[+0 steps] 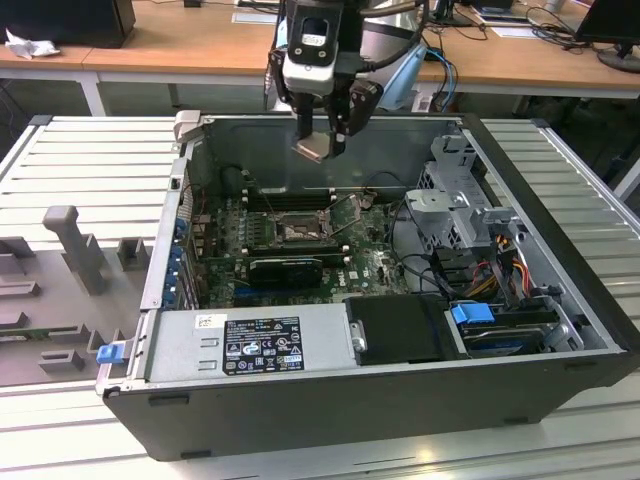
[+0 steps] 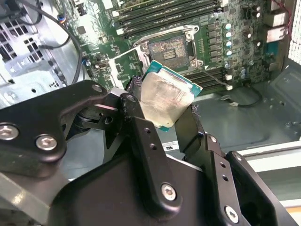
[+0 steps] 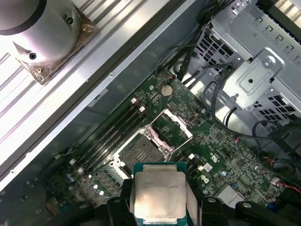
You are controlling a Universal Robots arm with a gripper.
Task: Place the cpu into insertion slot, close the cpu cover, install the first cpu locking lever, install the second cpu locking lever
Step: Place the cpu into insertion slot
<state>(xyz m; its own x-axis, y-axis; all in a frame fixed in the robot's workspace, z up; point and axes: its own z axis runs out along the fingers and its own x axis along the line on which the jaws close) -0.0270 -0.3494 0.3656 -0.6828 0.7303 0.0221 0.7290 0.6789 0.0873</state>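
Observation:
My gripper [image 1: 318,146] hangs above the open computer case [image 1: 560,260], shut on the cpu [image 1: 311,150]. In both wrist views the pale silver chip [image 2: 167,96] [image 3: 157,194] with its green edge sits between the black fingers [image 2: 136,101]. It is in the air, well above the motherboard. The insertion slot [image 3: 141,151] [image 2: 168,47] [image 1: 298,230] lies bare below the chip, dark with a metal rim. The cpu cover [image 3: 172,128] stands swung open beside the slot, its square window showing board behind. The locking levers are too thin to make out clearly.
Black memory slots [image 3: 110,134] run along one side of the socket. A black card [image 1: 285,268] lies in front of it. A metal drive cage [image 1: 455,205] and cables [image 1: 490,270] fill the exterior view's right. The power supply [image 1: 260,345] sits at the front.

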